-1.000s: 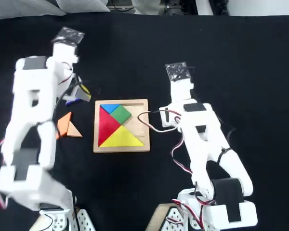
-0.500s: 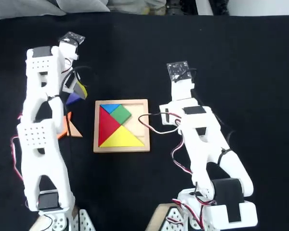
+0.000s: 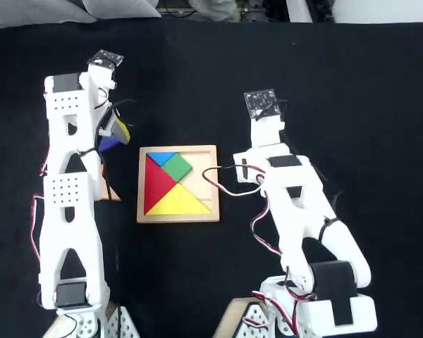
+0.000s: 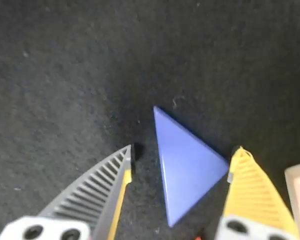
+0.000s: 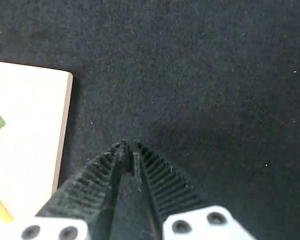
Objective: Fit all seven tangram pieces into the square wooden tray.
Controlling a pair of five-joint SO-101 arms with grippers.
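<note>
Well, the square wooden tray (image 3: 201,176) lies on the black worktop (image 3: 338,105) between the two arms, and it is only part filled. A big red triangle (image 3: 157,184) sits along the side facing the left arm, and a big yellow triangle (image 3: 178,202) lies along the near edge. A green square (image 3: 176,167) stands on its corner, with a small light blue triangle (image 3: 161,158) tucked into the far corner beside it. The strip of bare wood is on the side toward the right arm (image 3: 289,190).

The left arm (image 3: 67,197) stretches out along the worktop, and the left gripper (image 3: 111,135) hangs over a loose purple-blue triangle (image 3: 107,145), just off the tray's far corner. From its wrist camera the left gripper (image 4: 184,149) has its fingers spread wide, one on each side of that purple-blue triangle (image 4: 190,165), which lies flat on the cloth. The grey finger (image 4: 107,182) stands a little apart from the piece; the yellow finger (image 4: 250,185) has its tip right at one corner (I can't tell whether it actually touches). A sliver of a tan piece (image 3: 113,195) peeks out beside the left arm, near the tray.

The right gripper (image 5: 127,147) has its black fingers pressed together with nothing between them, over bare worktop just beside the tray's edge (image 5: 62,130).
</note>
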